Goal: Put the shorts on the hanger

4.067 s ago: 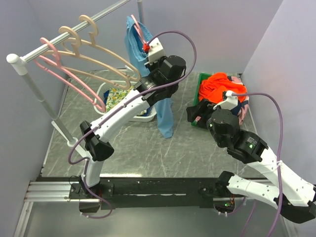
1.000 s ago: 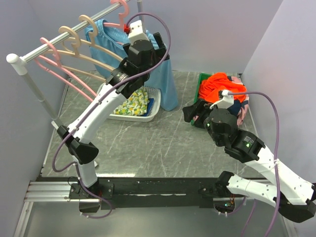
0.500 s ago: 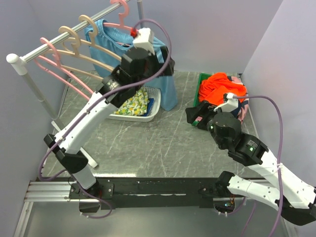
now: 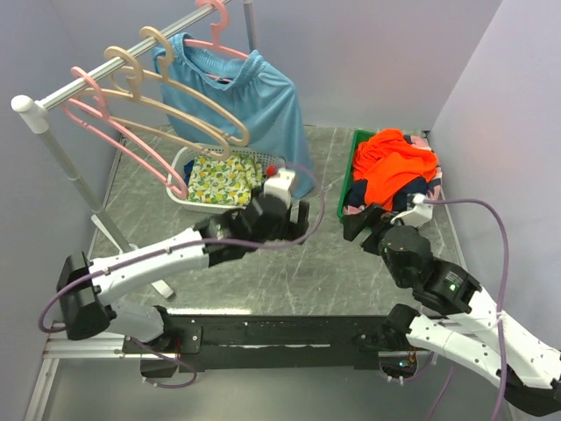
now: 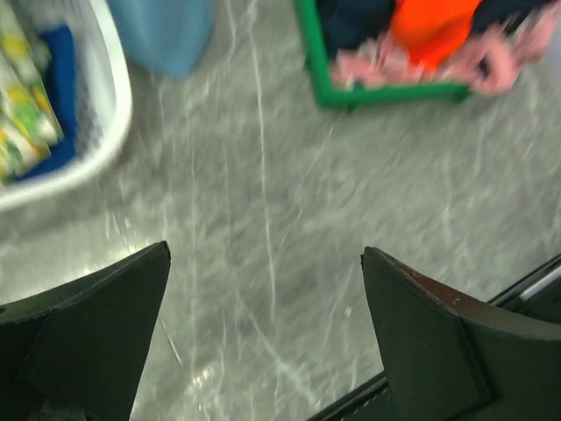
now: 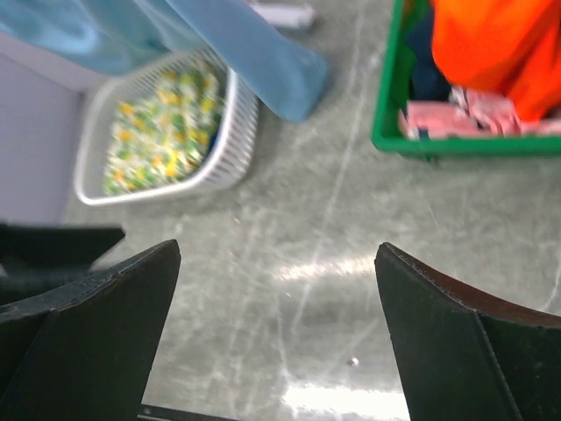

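The light blue shorts (image 4: 254, 96) hang from the salmon-pink hanger (image 4: 213, 42), whose hook sits on the rail at the back. Their lower hem also shows in the left wrist view (image 5: 162, 31) and the right wrist view (image 6: 237, 44). My left gripper (image 4: 300, 219) is low over the middle of the table, in front of the shorts, open with only grey table between its fingers (image 5: 265, 254). My right gripper (image 4: 358, 224) hovers in front of the green bin, open and holding nothing (image 6: 278, 250).
Two beige hangers (image 4: 149, 83) and another pink hanger (image 4: 114, 123) hang on the rail (image 4: 53, 92) at the left. A white basket (image 4: 180, 167) holds the lemon-print cloth (image 4: 219, 180). A green bin (image 4: 358, 145) at the right holds an orange garment (image 4: 399, 162).
My left arm has dropped from the rail to low over the table, leaving the shorts hanging on the hanger. The right gripper's jaws have spread a little wider.
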